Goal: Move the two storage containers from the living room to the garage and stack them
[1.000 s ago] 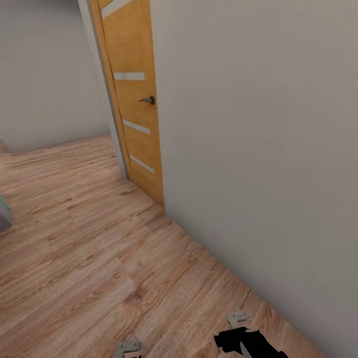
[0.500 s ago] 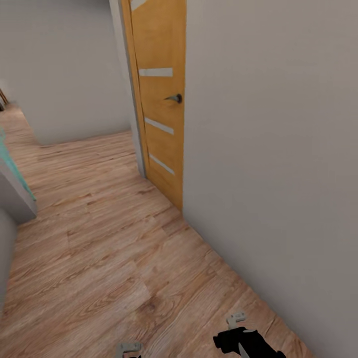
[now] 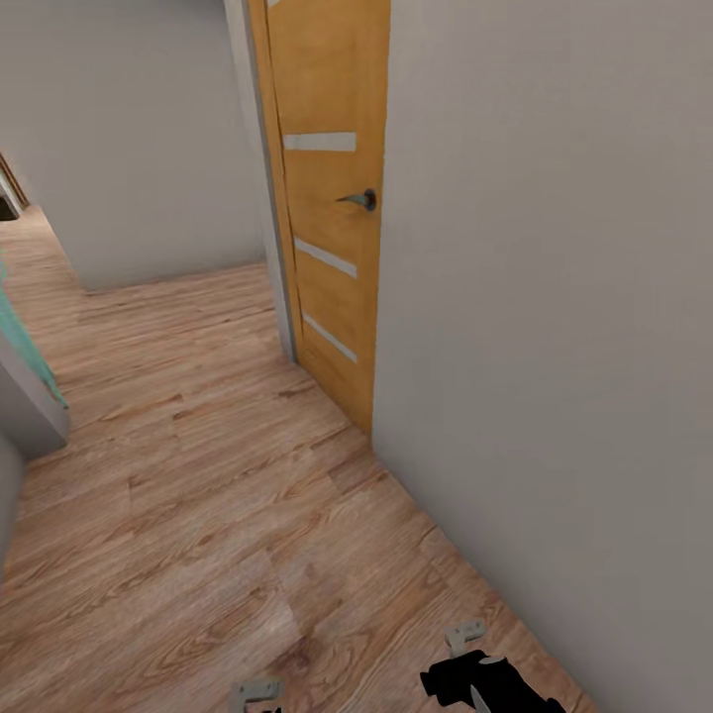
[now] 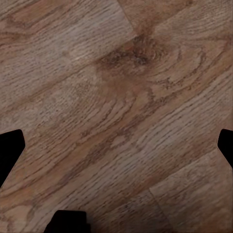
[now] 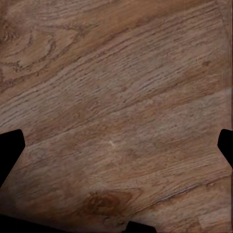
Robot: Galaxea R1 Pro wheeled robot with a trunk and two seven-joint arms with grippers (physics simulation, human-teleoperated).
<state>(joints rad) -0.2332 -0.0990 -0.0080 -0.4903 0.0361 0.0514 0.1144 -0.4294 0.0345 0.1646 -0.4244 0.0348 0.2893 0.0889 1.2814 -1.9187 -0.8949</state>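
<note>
Right hand [image 3: 465,662] unchanged; orange door [image 3: 332,198] shifted right.

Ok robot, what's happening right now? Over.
Both pincers wide open over the light wood plank floor, holding nothing. Bins not seen. Orange wooden door with frosted strips ahead, plain grey wall close on right.

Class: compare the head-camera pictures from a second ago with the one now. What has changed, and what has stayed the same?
The whole view has shifted, so the camera turned; nothing in the room moved. The orange wooden door with frosted strips now sits further right in the picture, and a grey, teal-edged object at the left shows more. Both wrist views look down on light wood plank floor. Nothing was grasped or released.
</note>
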